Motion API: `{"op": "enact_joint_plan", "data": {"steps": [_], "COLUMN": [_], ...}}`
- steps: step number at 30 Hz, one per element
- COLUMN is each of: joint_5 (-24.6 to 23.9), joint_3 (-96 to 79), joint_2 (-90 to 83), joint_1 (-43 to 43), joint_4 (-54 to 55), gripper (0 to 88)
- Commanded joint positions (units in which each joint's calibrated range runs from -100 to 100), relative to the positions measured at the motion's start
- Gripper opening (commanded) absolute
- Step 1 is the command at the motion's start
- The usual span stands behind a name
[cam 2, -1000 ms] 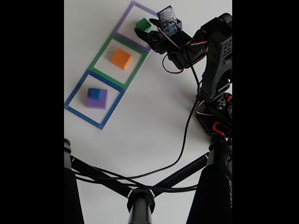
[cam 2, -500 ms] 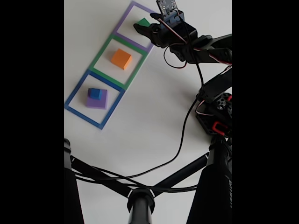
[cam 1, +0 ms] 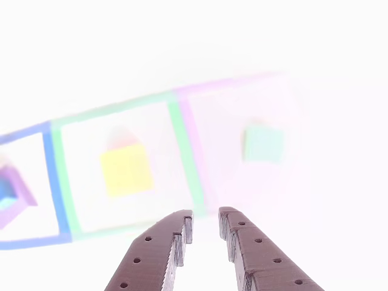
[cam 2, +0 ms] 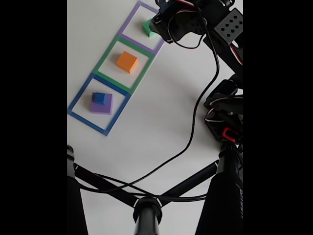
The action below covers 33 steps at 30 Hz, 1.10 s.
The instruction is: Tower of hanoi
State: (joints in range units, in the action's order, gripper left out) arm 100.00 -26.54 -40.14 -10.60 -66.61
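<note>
While slightly parted, tool (cam 1: pixel 205 223) empty.

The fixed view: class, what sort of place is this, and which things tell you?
Probably a hobby or lab tabletop set up for a robot stacking puzzle. A white table carries three taped square outlines holding foam blocks such as the orange block, a small cabled arm's gripper reaches over them, and a dark stand fills the foreground.
</note>
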Motion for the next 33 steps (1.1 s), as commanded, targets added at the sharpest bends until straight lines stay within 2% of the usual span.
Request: {"op": "enact_joint_plan", "data": {"steps": [1,9,16,21,25,33], "joint_5": [0.0,0.0,0.0,0.0,0.0,0.0], "joint_3": [15.0,26.5,27.8,26.3,16.2,-20.4], "joint_2": [-2.9,-4.3,-6.1,-6.2,-8.4,-16.6], "joint_1": [6.7,18.1,24.1,25.8,24.9,22.6], "joint_4": [-14.9,-29.0,-30.8,-28.9,-19.8,16.8], "gripper": [0.0,0.0,1.1,10.2,16.9,25.4]}}
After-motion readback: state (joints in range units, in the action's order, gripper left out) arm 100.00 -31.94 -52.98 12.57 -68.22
